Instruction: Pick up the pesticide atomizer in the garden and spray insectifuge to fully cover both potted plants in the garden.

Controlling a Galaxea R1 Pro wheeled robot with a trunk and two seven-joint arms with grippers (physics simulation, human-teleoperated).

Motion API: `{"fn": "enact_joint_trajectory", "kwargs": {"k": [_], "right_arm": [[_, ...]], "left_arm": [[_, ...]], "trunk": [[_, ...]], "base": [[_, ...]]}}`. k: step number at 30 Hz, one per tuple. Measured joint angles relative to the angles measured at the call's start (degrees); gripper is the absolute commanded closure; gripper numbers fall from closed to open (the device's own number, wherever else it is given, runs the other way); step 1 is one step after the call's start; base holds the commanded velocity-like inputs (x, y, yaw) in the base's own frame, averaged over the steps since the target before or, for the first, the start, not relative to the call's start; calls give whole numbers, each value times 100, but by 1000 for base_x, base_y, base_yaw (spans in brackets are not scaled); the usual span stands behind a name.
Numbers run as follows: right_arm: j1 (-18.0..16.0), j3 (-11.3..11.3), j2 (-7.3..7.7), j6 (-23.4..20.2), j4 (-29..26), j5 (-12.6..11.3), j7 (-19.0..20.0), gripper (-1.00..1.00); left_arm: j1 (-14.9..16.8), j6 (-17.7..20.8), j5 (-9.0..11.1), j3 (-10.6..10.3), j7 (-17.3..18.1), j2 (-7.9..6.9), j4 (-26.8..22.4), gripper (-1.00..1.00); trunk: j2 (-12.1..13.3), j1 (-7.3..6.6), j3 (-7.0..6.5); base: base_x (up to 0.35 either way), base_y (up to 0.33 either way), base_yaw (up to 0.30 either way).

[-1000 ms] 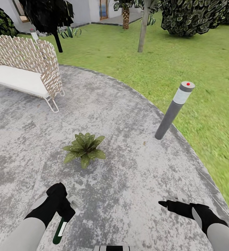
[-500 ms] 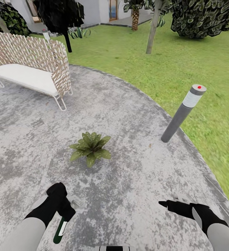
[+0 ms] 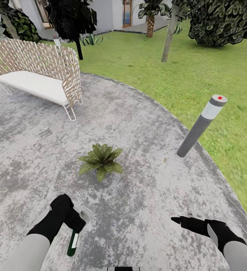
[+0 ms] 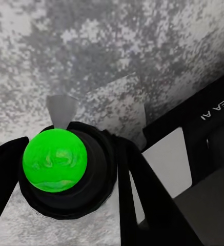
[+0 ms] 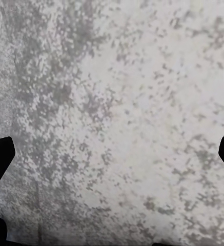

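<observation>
The pesticide atomizer (image 3: 73, 242) hangs in your left end effector (image 3: 75, 223), gripped near its grey spray head with the green body pointing down and slightly back toward the robot, so its long axis runs close to vertical above the patio (image 3: 146, 113). The potted plant (image 3: 101, 161) sits on the paving ahead of that end effector and a little to its right, apart from it with bare paving between; judging by this, the coming move turns on tipping the bottle so the spray head faces forward to the leaves, not down at the stone. Your left arm is the nearer one to the plant; the right end effector (image 3: 176, 219) hovers well to the plant's right, on the side of the bollard lamp (image 3: 202, 126), and its fingers (image 5: 0, 159) stand wide apart with nothing between them. The left wrist view gives you what the head view cannot: the bottle seen end-on, a bright green round top (image 4: 54, 160) seated in a dark ring, with dark fingers closed against both sides. The head view alone gives the plant's bearing from the bottle.
</observation>
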State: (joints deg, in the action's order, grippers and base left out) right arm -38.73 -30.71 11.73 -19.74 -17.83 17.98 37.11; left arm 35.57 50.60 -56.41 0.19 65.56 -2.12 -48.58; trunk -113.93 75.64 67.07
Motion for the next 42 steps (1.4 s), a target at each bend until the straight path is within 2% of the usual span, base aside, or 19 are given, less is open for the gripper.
{"fn": "enact_joint_trajectory", "kwargs": {"k": [2,6,9,17,31,42], "right_arm": [[0,0,0,0,0,0,-1,-100],[0,0,0,0,0,0,-3,-100],[0,0,0,0,0,-1,-1,-100],[0,0,0,0,0,-1,0,-100],[0,0,0,0,0,-2,3,-100],[0,0,0,1,-1,-2,6,-100]], "left_arm": [[0,3,4,117,-4,-2,-16,100],[0,2,-5,508,-4,-11,-15,100],[0,7,-10,645,-4,-17,-7,100],[-5,6,-11,681,-4,-36,2,100],[-9,14,-11,681,2,-31,3,100],[-9,9,-12,681,-4,-37,10,100]], "trunk": [[-80,44,19],[-241,132,58],[-322,176,69],[-322,176,2],[-322,180,-115],[-322,176,-209]], "base": [[0,0,81],[0,0,81],[0,0,81],[-18,0,81],[-312,0,79],[-31,0,51]]}}
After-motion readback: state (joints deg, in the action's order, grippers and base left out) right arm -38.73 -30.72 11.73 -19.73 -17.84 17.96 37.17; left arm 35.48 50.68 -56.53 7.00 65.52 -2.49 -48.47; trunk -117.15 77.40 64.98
